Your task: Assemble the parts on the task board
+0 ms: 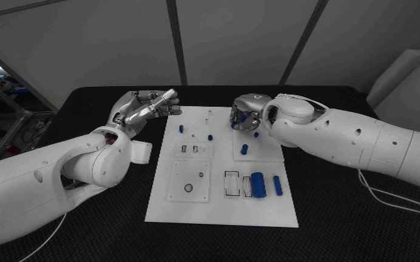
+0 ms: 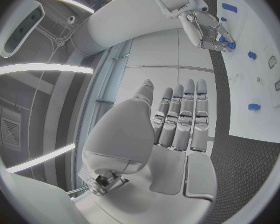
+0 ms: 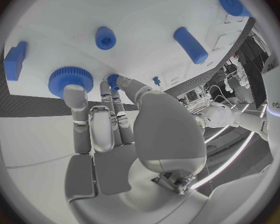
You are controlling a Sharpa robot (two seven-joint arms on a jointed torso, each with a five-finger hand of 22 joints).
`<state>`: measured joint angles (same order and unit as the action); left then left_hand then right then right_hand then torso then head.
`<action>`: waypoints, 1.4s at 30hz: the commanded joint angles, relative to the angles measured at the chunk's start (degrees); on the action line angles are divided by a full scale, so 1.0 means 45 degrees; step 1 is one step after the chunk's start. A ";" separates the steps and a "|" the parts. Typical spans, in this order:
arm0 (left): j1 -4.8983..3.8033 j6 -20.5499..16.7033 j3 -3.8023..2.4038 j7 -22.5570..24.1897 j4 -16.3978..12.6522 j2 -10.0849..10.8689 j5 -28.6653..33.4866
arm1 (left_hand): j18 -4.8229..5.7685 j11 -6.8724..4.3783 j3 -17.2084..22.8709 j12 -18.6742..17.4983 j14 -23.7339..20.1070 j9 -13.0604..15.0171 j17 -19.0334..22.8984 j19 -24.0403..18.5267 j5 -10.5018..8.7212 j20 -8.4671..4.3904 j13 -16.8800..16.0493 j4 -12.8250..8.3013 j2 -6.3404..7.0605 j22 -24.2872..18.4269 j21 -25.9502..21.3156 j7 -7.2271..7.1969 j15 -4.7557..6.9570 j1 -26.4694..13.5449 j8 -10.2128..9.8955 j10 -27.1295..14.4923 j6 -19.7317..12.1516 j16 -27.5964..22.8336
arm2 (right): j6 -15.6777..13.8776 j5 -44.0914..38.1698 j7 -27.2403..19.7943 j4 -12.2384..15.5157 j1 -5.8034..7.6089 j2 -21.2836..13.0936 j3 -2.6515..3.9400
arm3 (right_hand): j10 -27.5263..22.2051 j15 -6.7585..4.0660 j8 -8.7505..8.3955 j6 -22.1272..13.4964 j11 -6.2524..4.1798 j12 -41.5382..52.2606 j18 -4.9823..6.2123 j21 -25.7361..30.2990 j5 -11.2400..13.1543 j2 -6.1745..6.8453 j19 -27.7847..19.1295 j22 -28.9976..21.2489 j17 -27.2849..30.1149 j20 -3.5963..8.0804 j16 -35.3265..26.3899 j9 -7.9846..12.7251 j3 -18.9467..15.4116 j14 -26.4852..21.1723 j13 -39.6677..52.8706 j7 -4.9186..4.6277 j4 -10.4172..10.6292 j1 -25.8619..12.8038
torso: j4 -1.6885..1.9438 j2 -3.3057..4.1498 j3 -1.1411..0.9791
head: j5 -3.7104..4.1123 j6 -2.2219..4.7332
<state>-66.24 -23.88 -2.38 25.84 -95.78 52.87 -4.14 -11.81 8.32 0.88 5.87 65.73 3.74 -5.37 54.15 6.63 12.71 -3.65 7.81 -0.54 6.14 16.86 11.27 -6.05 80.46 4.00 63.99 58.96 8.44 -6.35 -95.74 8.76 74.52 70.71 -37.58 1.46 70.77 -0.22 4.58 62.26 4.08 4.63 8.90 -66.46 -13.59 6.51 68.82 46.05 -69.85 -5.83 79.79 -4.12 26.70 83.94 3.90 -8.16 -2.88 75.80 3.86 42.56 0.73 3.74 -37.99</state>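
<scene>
On black table: white task board; left hand fingers together, empty; right hand grip unclear.

Probably a lab: panelled enclosure walls, black test table.

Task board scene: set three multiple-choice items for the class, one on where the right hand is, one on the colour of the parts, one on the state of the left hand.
1. Where is the right hand?
A. Over the far part of the task board
B. On the table's near edge
C. On the left arm

2. What colour are the parts?
A. Red
B. Yellow
C. Blue

3. What is the left hand doing?
A. Holding a part
B. Raised beside the board, holding nothing
C. Pressing flat on the board

Answers: 1 A, its fingers hang over the board's far end; 2 C, every small piece is blue; 3 B, its fingers are straight and empty.
</scene>
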 commanded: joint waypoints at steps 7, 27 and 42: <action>-0.0030 0.0167 -0.0016 -0.0002 0.0006 0.0037 -0.0013 | 0.0288 0.0062 -0.0012 -0.0104 0.0059 -0.0020 -0.0015 0.0078 -0.0073 -0.0014 0.0001 -0.0078 0.0058 -0.0018 -0.0077 0.0092 -0.0024 -0.0017 -0.0052 -0.0019 0.0007 -0.0092 | -0.0693 -0.0013 -0.0078 0.0185 0.0016 -0.0067 0.0003 | 0.0243 -0.0088 0.0052 0.0214 -0.0021 -0.0043 -0.0209 -0.0205 0.0269 -0.0064 0.0099 0.0232 -0.0074 0.0098 0.0103 -0.0023 0.0242 0.0586 0.0035 0.0023 -0.0070 0.0273 | -0.0008 0.0012 -0.0009 | -0.0002 0.0032; -0.0038 0.0186 -0.0018 -0.0023 0.0029 0.0040 -0.0013 | 0.0288 0.0065 -0.0005 -0.0117 0.0060 -0.0019 -0.0017 0.0080 -0.0076 -0.0013 0.0000 -0.0084 0.0046 -0.0023 -0.0084 0.0093 -0.0026 -0.0014 -0.0058 -0.0025 0.0004 -0.0101 | -0.2494 -0.0392 0.0487 0.0103 0.0090 0.0379 0.0043 | 0.0398 -0.0100 0.0081 0.0383 -0.0032 -0.0063 -0.0238 -0.0382 0.0215 0.0009 0.0156 0.0444 -0.0168 0.0112 0.0185 -0.0032 0.0344 0.0606 0.0056 0.0013 -0.0134 0.0306 | 0.0037 0.0035 0.0005 | -0.0031 0.0146; -0.0093 0.0191 -0.0024 -0.0025 -0.0017 0.0027 -0.0013 | 0.0288 0.0065 -0.0005 -0.0117 0.0060 -0.0019 -0.0017 0.0080 -0.0076 -0.0013 0.0000 -0.0084 0.0046 -0.0023 -0.0084 0.0093 -0.0026 -0.0014 -0.0058 -0.0025 0.0004 -0.0101 | -0.3119 -0.0520 0.0548 -0.1080 0.0191 0.1623 0.0046 | 0.0447 -0.0097 0.0085 0.0445 -0.0033 -0.0080 -0.0245 -0.0434 0.0160 -0.0006 0.0161 0.0494 -0.0198 0.0109 0.0215 -0.0033 0.0370 0.0612 0.0061 0.0009 -0.0081 0.0234 | 0.0044 0.0080 0.0018 | -0.0124 0.0167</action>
<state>-66.53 -23.72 -2.42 25.47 -95.73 53.01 -4.11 -11.81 8.32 0.87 5.54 65.73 3.74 -5.35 54.15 6.63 12.71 -3.64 7.81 -0.54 6.10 16.86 11.26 -6.05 80.46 4.00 63.99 58.96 8.21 -18.36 -97.37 11.05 70.02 71.39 -30.58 1.62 72.38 -0.22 4.81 63.90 4.09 4.56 8.90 -68.05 -12.55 6.41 69.23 48.23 -70.69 -5.42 80.56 -4.17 28.05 83.93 4.09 -8.05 -3.26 76.84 4.06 42.85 0.75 3.18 -37.17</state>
